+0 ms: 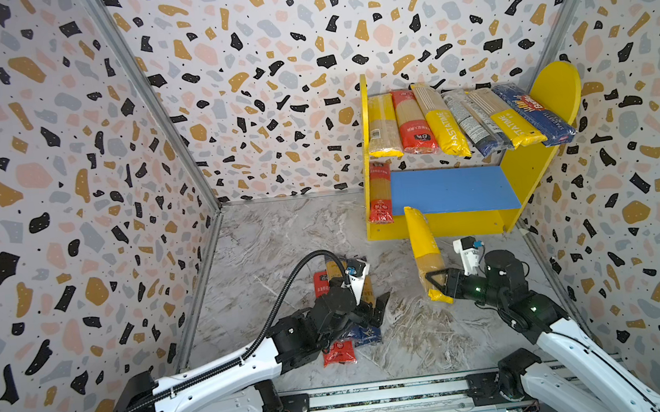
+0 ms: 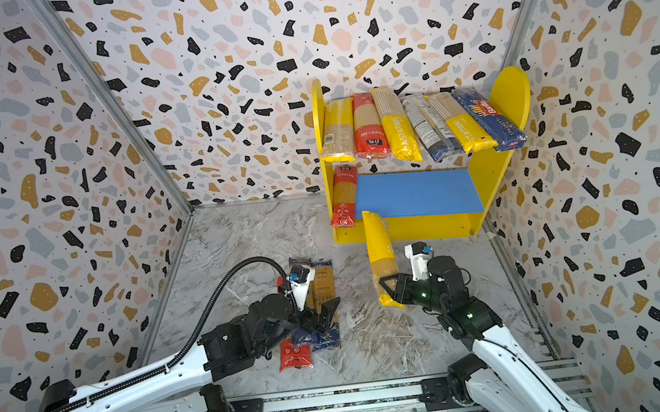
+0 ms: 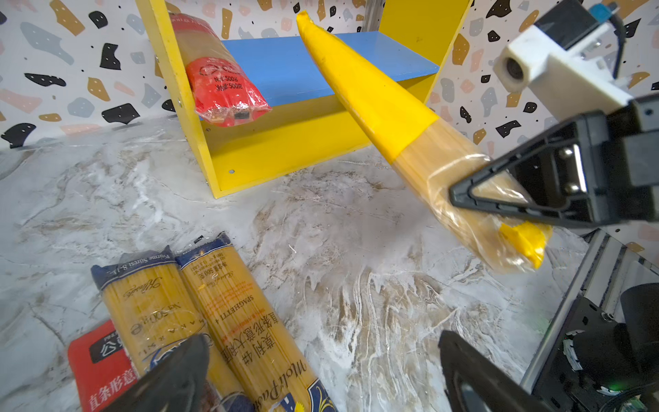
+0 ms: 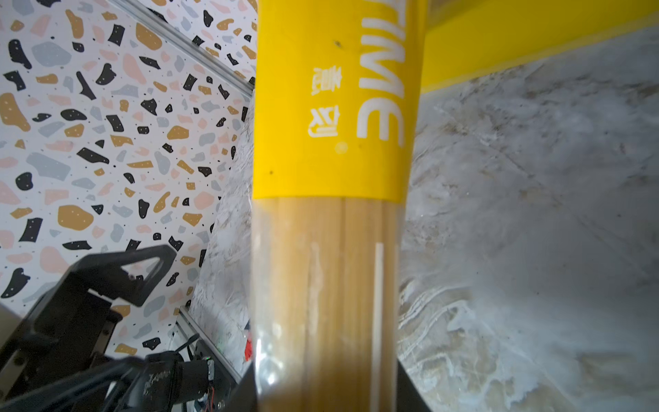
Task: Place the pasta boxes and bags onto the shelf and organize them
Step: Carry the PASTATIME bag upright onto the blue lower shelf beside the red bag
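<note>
A long yellow PASTATIME pack [image 1: 424, 253] hangs in the air in front of the shelf [image 1: 526, 178], its yellow nose at the front edge of the blue lower board [image 1: 452, 190], towards that board's left end; whether it touches the edge I cannot tell. The right gripper [image 1: 436, 287] is clenched on it near the tail, across the clear wrapper where the spaghetti shows, so nearly the whole length sticks out beyond the jaws. That looks like the main risk: with slick film and so much pack beyond the grip, it may swivel or slide in the jaws, and the nose could dip and jam against the board's front edge instead of riding over it. A hard push then might bend and snap the spaghetti, or shove the shelf back towards the wall. A red pack [image 1: 379, 193] lies along the left end of the same board, just beside the entry path, and could be nudged askew. Above, six packs [image 1: 441, 124] overhang the front edge of the upper board; a nose lifted too high might knock one off. The left gripper [image 1: 371, 313] hovers with jaws spread over the loose packs [image 3: 242, 314] on the marbled tabletop [image 1: 282, 241], well apart from the shelf.
</note>
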